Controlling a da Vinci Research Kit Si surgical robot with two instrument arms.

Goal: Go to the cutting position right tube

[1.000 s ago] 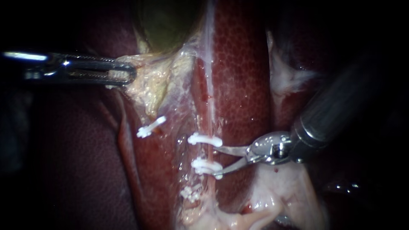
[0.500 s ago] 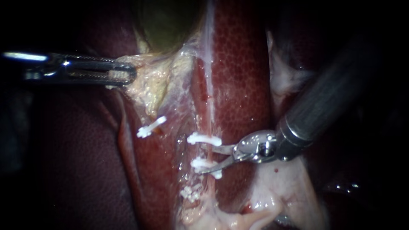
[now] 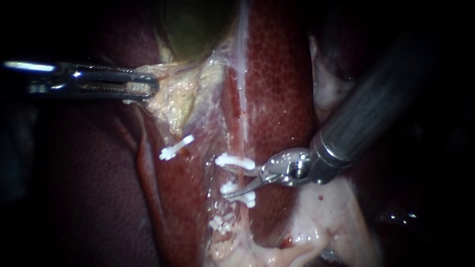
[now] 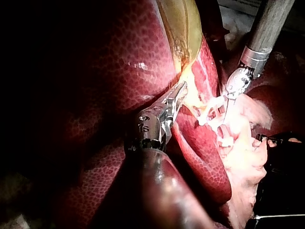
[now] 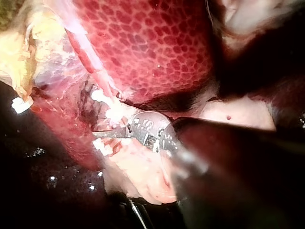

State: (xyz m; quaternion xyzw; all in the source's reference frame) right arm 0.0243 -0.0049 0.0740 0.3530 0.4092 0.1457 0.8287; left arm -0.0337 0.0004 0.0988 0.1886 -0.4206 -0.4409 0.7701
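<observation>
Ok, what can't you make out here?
Whether the open jaws of the right instrument touch the right tube: endoscope view, the clips crowd it.
That tube, left wrist view: lost in glare.
What lies under that instrument, right wrist view: its blurred shaft covers it.
How much tissue the left instrument holds, endoscope view: its shut jaws cover it.

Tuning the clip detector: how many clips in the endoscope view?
4 clips. Two on the right tube: one above the open jaws of the right instrument, one by its lower jaw; one left of them; a fourth, less clear, lower down. More may be hidden.
</observation>
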